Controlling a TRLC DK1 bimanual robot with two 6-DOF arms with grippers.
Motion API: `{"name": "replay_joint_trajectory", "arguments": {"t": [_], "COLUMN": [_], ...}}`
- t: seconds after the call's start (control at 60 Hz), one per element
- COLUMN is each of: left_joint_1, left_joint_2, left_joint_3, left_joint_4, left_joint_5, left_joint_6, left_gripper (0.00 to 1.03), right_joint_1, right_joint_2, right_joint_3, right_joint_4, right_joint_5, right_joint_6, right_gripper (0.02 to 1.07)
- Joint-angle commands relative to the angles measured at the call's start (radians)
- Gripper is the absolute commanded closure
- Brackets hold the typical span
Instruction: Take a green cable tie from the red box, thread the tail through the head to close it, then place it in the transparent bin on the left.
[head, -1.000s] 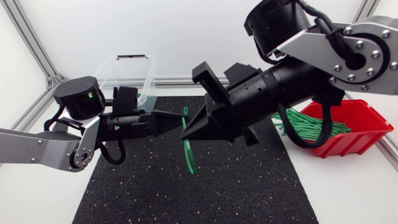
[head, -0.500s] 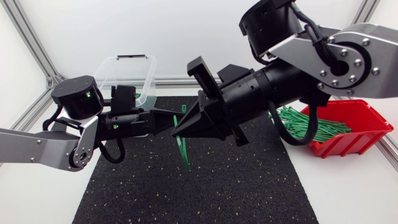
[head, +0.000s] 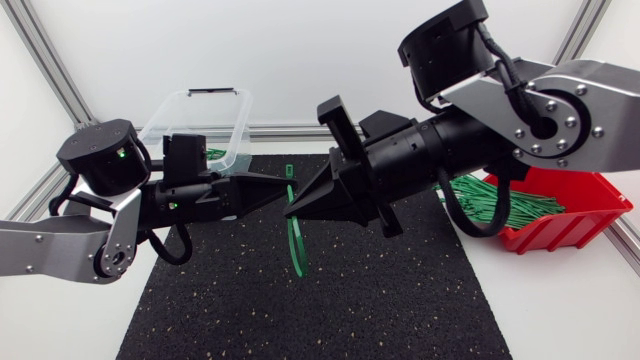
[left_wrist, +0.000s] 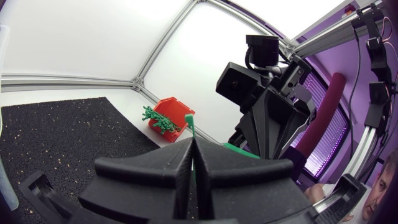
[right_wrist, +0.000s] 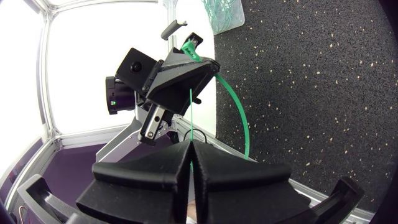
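**Both end effectors pinch one tie above mid-mat**

The left end effector (head: 283, 190) and the right end effector (head: 296, 209) meet tip to tip over the middle of the black mat (head: 300, 300), the left arm coming in from the left edge and the right arm from the right. Each has its fingers pressed together on the green cable tie (head: 292, 240). In the left wrist view the strap (left_wrist: 193, 152) runs up through the seam between the fingers. In the right wrist view a thin green strand (right_wrist: 190, 118) does the same.

The tie curves into a loop that hangs below the two tips over the mat, and its head pokes out just above the left tip.

The transparent bin (head: 225, 125) stands past the mat's far left corner, behind the left arm and well apart from the tips (binned ties (right_wrist: 224, 14) show through its wall). The red box (head: 585, 225) sits on the white worktop (head: 560, 300) off the mat's right edge. The right arm's links cross over the box's left end and part of the spare ties (head: 490, 200).
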Motion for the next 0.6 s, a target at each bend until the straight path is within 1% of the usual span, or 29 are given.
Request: {"name": "replay_joint_trajectory", "arguments": {"t": [0.0, 0.1, 0.167, 0.283, 0.583], "left_joint_1": [0.000, -0.015, -0.017, -0.023, -0.035], "left_joint_2": [-0.032, -0.061, -0.065, -0.065, -0.062], "left_joint_3": [-0.037, -0.064, -0.070, -0.081, -0.072], "left_joint_4": [0.017, 0.017, 0.019, 0.028, 0.031], "left_joint_5": [-0.009, -0.032, -0.038, -0.041, -0.041], "left_joint_6": [0.028, 0.077, 0.137, 0.202, 0.237], "left_gripper": [1.00, 1.00, 1.00, 1.00, 1.00], "right_joint_1": [-0.008, -0.016, -0.016, -0.005, 0.010], "right_joint_2": [-0.029, -0.035, -0.041, -0.039, -0.024], "right_joint_3": [-0.022, -0.028, -0.034, -0.043, -0.048], "right_joint_4": [0.019, 0.027, 0.038, 0.047, 0.061], "right_joint_5": [-0.006, -0.007, -0.007, -0.009, -0.020], "right_joint_6": [0.036, 0.039, 0.044, 0.046, 0.046], "right_gripper": [1.02, 1.02, 1.02, 1.02, 1.02]}}
